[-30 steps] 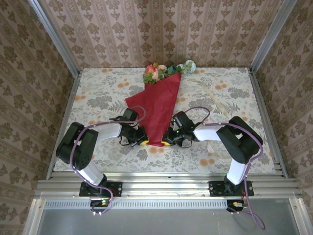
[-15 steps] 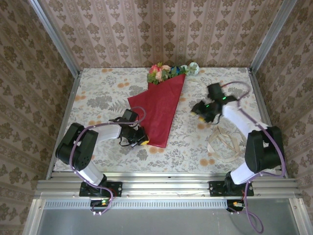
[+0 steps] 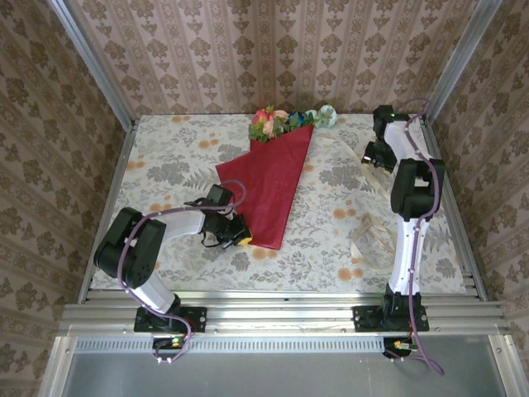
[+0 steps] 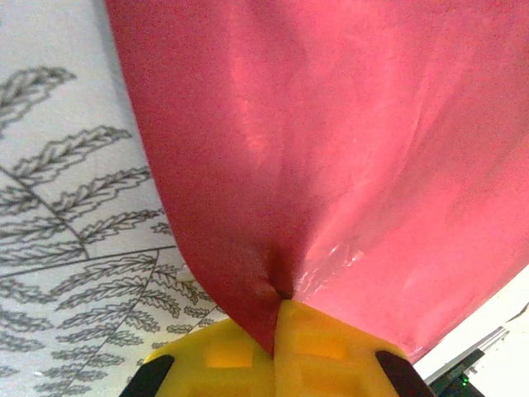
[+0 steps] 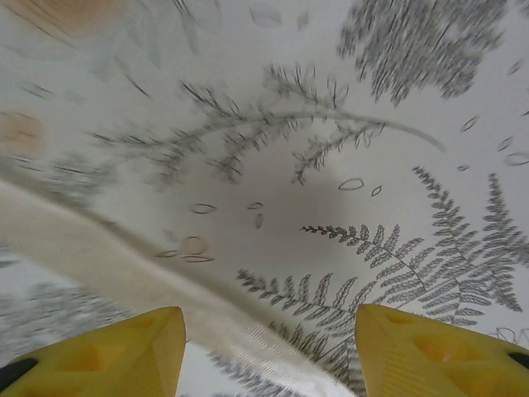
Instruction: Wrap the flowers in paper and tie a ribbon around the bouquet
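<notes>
Crimson paper cone (image 3: 269, 186) of flowers (image 3: 281, 124) pinched mid-table at its tip by the clenched left gripper (image 3: 238, 237), just released by the right gripper (image 3: 370, 157), now far right, fingers (image 5: 99, 347) spread above the limp cream ribbon (image 5: 107, 256) for tying.

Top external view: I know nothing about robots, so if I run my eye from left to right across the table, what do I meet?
left gripper, shut on the bouquet's near tip → bouquet, its flower heads pointing to the far wall → right gripper, open over the cloth near the far right corner
</notes>
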